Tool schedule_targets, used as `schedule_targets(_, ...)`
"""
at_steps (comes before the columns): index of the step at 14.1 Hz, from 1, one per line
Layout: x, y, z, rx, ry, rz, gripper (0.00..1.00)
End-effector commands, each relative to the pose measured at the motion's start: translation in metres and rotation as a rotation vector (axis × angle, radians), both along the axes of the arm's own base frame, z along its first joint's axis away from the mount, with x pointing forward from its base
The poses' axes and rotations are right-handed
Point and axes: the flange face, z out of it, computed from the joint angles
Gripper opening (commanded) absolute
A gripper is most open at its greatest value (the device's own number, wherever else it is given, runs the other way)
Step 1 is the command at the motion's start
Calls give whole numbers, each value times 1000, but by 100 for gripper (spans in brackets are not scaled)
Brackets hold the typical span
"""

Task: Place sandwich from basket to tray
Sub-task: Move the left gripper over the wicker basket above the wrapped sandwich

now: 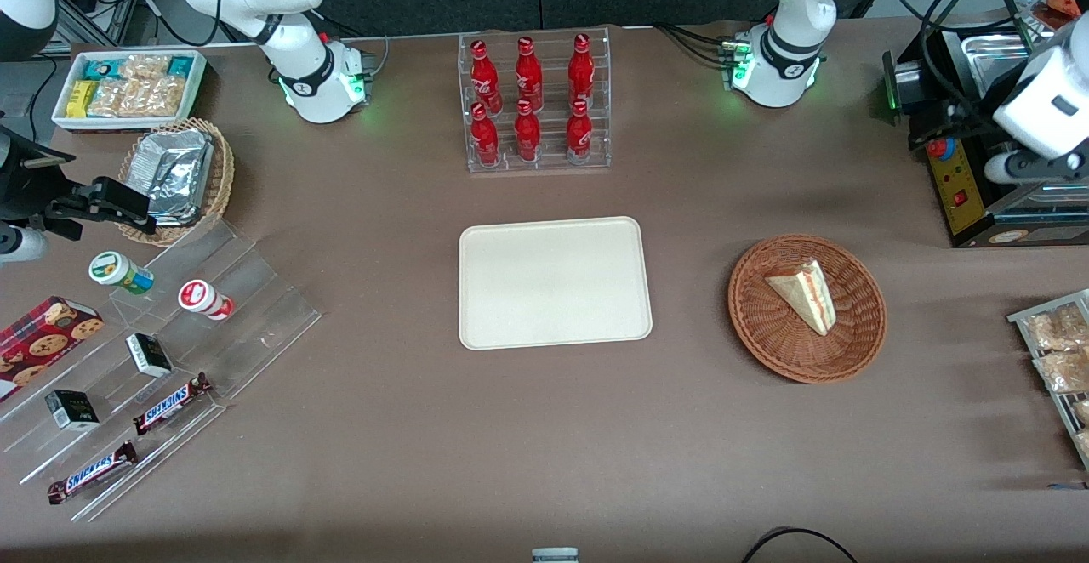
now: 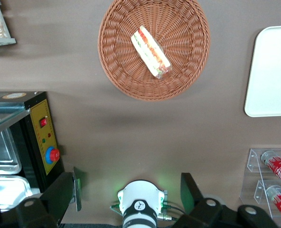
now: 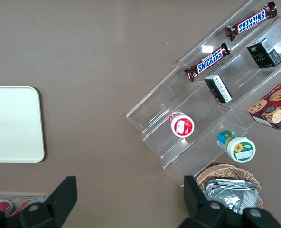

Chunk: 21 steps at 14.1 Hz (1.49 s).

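Front view: tray [image 1: 553, 282] sits mid-table, flat, long side across. Basket [image 1: 766, 350] is at 3 o'clock from the tray, well apart from it, toward the working arm's end of the table.

Sandwich [image 1: 804, 295] is in the basket, lying on the weave about at centre, a touch toward 1 o'clock. Its pointed end aims at roughly 10 o'clock and the filling stripe faces 3 o'clock. It touches only the basket.

Bottle rack [image 1: 534, 104] holds six red bottles and stands at 12 o'clock from the tray, farther from the front camera. Control box [image 1: 957, 176] with a red button is at about 1 o'clock from the basket, near the table's end.

Left wrist view: gripper [image 2: 131, 183] is up high, well above the table, looking down on the ground between the arm base [image 2: 139, 206] and the basket. Fingers [image 2: 64, 194] are spread wide and released, with nothing between them. They are well apart from the sandwich and touch nothing. The same view shows the sandwich wrapped in clear film, resting diagonally across the basket, with the tray's edge near.

Right wrist view: the tray corner plus a snack stand [image 3: 202, 104], a woven basket of foil packs and some red bottles.
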Motion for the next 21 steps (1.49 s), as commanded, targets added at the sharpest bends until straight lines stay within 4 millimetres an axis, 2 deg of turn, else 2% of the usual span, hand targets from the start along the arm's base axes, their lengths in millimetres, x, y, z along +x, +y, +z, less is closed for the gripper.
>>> schedule_targets(1, 23, -1, -32, -2, -2, -3, 100)
schedule_targets(5, 41, 2, -98, 9, -8, 42, 100)
schedule_targets(7, 41, 1, -135, 24, -37, 95, 100)
schedule_targets(11, 28, -7, -189, 46, -112, 223, 100)
schedule_targets(16, -8, -20, -238, 58, -226, 368, 100)
schedule_targets(19, -12, -22, -257, 53, -257, 423, 100)
schedule_targets(21, -13, -23, -278, 48, -278, 483, 100)
